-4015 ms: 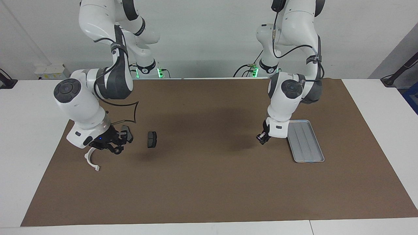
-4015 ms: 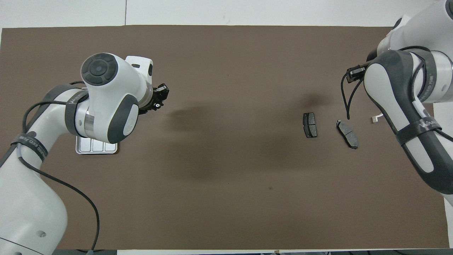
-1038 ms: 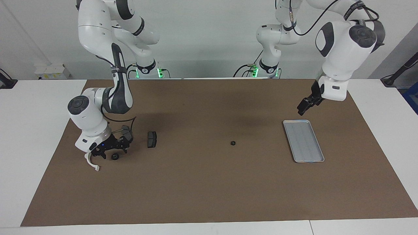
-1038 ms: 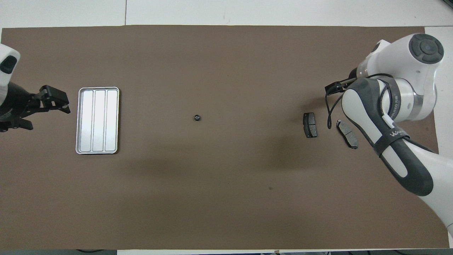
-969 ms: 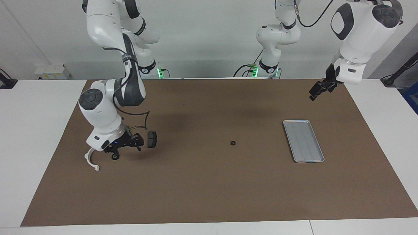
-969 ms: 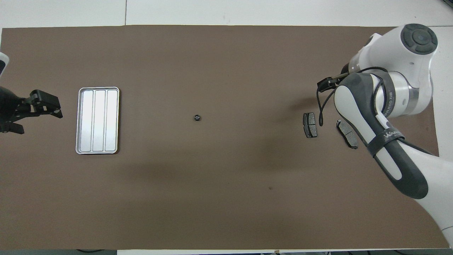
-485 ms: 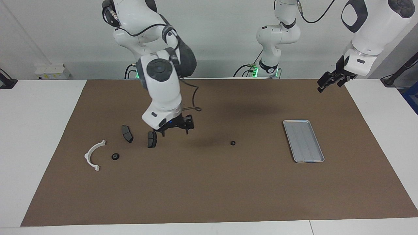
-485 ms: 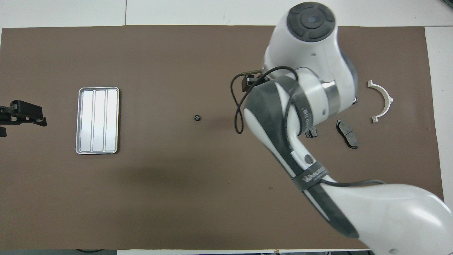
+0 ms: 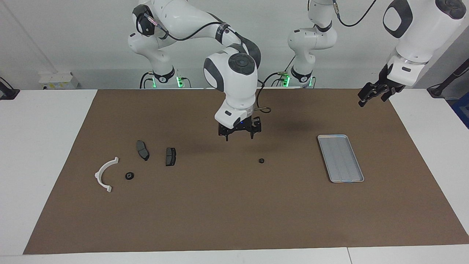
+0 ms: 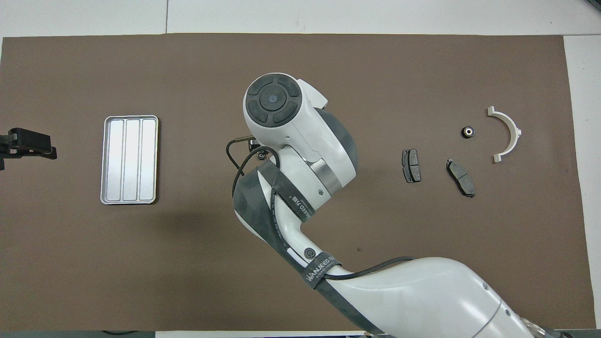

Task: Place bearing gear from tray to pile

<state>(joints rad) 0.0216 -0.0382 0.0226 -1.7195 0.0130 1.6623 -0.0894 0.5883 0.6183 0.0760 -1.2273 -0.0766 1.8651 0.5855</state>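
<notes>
The silver tray lies bare toward the left arm's end of the table. One small black bearing gear rests on the brown mat at mid-table; it shows beside my right gripper in the overhead view. A second gear sits in the pile beside the white half-ring bracket, with two dark pads nearby. My right gripper hangs open and empty over the mat, beside the mid-table gear. My left gripper waits raised and open over the mat's edge by the tray.
The brown mat covers most of the white table. The right arm's forearm and elbow span the table's middle in the overhead view.
The right gripper left a gear beside the bracket, rose from the pile and swung to the table's middle. The left gripper lifted away from the tray toward the mat's edge.
</notes>
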